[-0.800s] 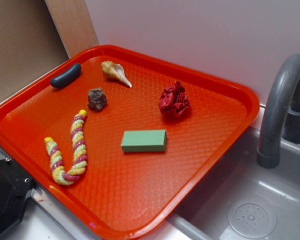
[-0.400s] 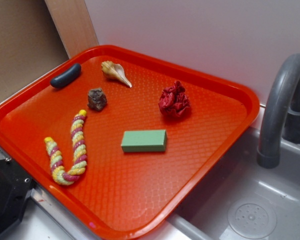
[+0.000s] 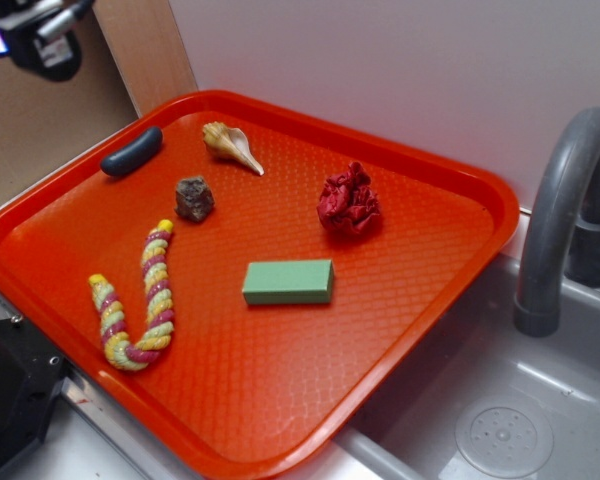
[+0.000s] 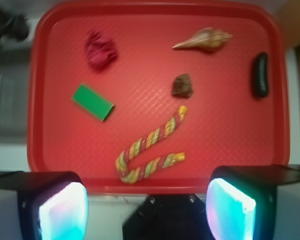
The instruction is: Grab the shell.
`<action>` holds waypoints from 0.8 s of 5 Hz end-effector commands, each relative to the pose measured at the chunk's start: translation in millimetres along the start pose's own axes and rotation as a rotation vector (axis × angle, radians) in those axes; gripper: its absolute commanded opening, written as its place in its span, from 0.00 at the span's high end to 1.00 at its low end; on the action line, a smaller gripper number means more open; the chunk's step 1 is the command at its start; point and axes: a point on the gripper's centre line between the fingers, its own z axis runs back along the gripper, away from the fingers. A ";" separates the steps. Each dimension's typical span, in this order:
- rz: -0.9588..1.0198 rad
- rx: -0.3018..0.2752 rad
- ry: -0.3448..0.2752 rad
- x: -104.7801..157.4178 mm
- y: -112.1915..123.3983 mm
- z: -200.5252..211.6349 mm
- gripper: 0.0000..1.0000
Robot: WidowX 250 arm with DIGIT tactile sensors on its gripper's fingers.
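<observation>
1. Nothing was yet held: the gripper (image 4: 147, 207) hung high above the tray's (image 3: 450, 300) near edge, jaws spread wide, empty.
2. Between it and the target lay the rope (image 4: 151, 145) and the rock (image 4: 182, 85).
3. Farther off, the shell (image 3: 230, 145) rested untouched near the tray's far edge, just beside the dark capsule (image 3: 132, 151) in the corner.
4. Reaching, descending and closing all appeared left.
</observation>
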 end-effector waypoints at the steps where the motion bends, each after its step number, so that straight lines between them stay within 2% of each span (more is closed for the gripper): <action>1: 0.513 0.084 -0.209 76.6 42.1 -33.4 0.00; 3: 0.726 0.188 -0.287 115.4 75.9 -89.2 0.00; 4: 0.744 0.225 -0.267 127.1 87.3 -124.0 0.00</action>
